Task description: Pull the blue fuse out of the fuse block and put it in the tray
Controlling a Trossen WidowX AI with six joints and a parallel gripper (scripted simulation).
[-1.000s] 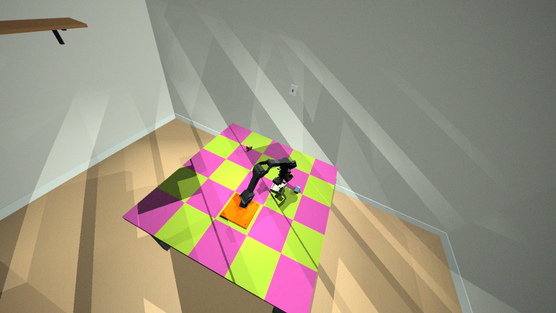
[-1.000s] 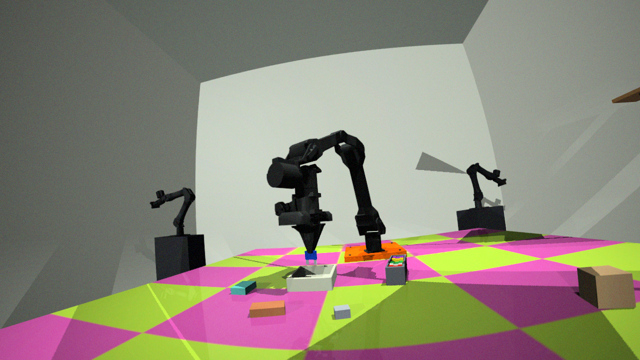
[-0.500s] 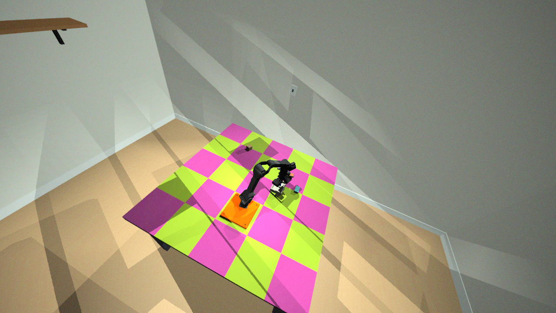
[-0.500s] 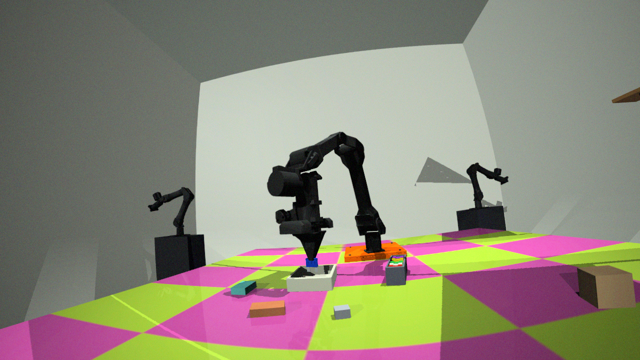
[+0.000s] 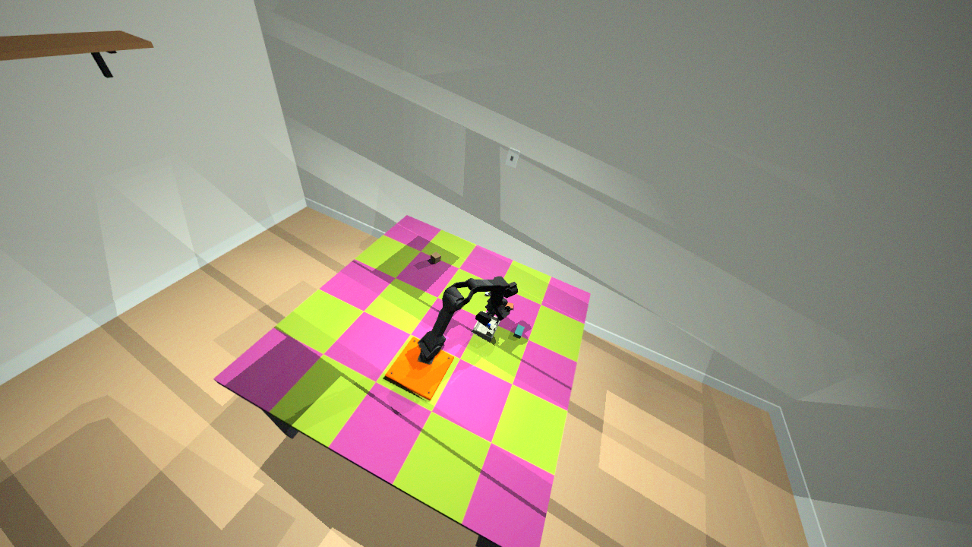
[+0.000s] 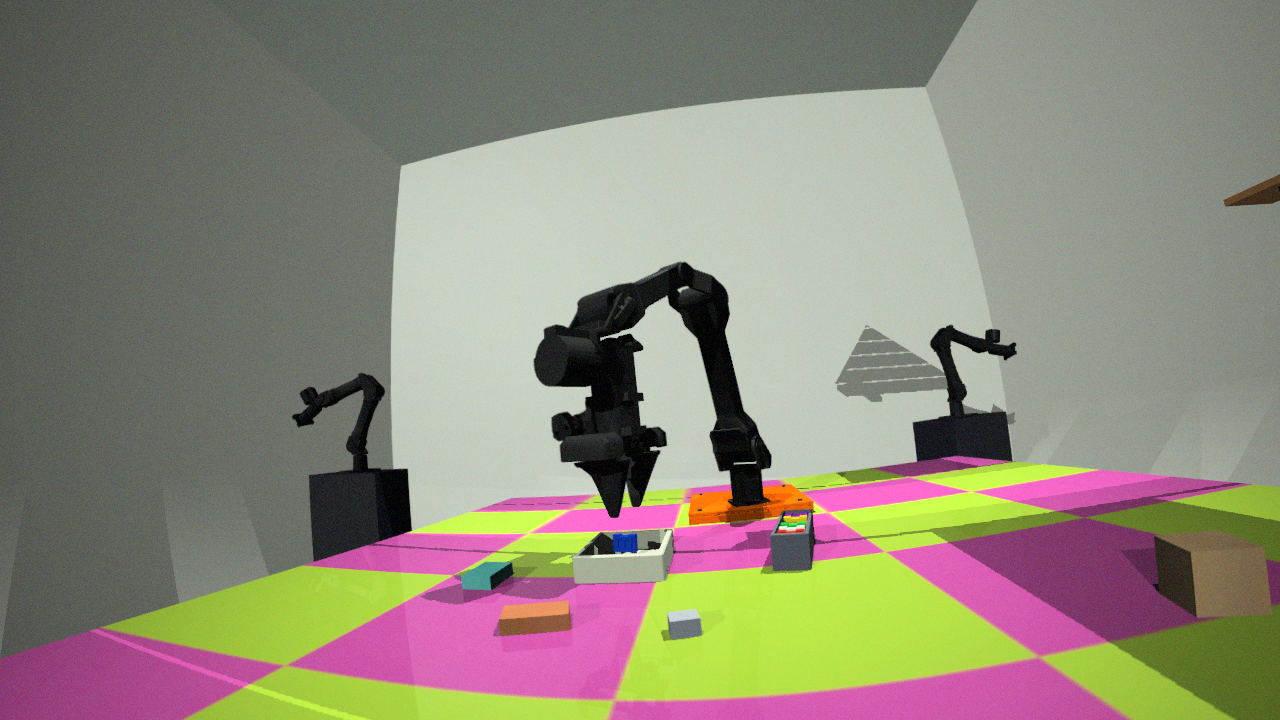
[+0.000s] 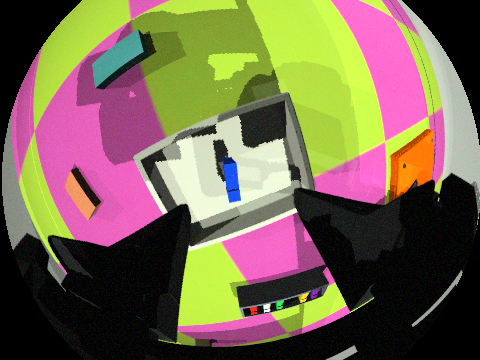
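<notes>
The blue fuse [image 6: 624, 542] [image 7: 231, 179] is inside the walls of the white tray [image 5: 481, 329] [image 6: 620, 569] [image 7: 299, 155], around its middle. Whether it rests on the tray floor is hard to tell. My gripper [image 6: 624, 510] [image 7: 242, 204] is open and empty, with its fingertips apart above the tray and the fuse below them. The dark grey fuse block [image 6: 792, 550] [image 7: 280, 287] stands apart from the tray, with red, white, green, yellow and purple fuses in it and an empty slot between green and yellow. The arm hides the block in the top view.
A teal block [image 5: 518, 330] [image 6: 486, 575] [image 7: 118, 59] and an orange block [image 6: 534, 617] [image 7: 82, 194] lie near the tray. A small grey block [image 6: 683, 623] lies in front. A tan cube [image 5: 435, 258] [image 6: 1212, 573] stands farther off. My arm stands on an orange base plate [image 5: 414, 374] [image 7: 412, 160].
</notes>
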